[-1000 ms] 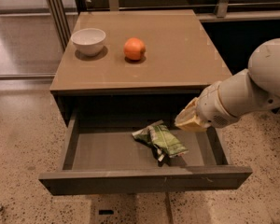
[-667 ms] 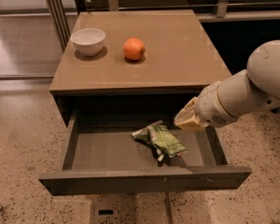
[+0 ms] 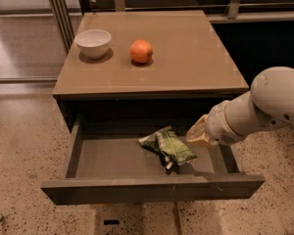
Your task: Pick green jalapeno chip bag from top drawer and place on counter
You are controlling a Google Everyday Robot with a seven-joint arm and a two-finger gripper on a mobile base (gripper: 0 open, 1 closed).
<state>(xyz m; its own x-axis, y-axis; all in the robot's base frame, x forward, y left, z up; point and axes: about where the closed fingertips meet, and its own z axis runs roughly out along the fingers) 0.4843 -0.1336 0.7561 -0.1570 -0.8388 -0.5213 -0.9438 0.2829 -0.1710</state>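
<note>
The green jalapeno chip bag [image 3: 169, 147] lies crumpled on the floor of the open top drawer [image 3: 112, 155], right of the middle. The drawer is pulled out under the tan counter [image 3: 186, 53]. My gripper [image 3: 200, 131] comes in from the right on the white arm and hangs over the drawer's right part, just right of the bag and slightly above it. It holds nothing that I can see.
A white bowl [image 3: 93, 42] and a round orange fruit [image 3: 141, 51] stand on the counter's back left. The drawer's front panel [image 3: 152, 190] juts out over the speckled floor. Metal posts [image 3: 59, 13] stand behind at left.
</note>
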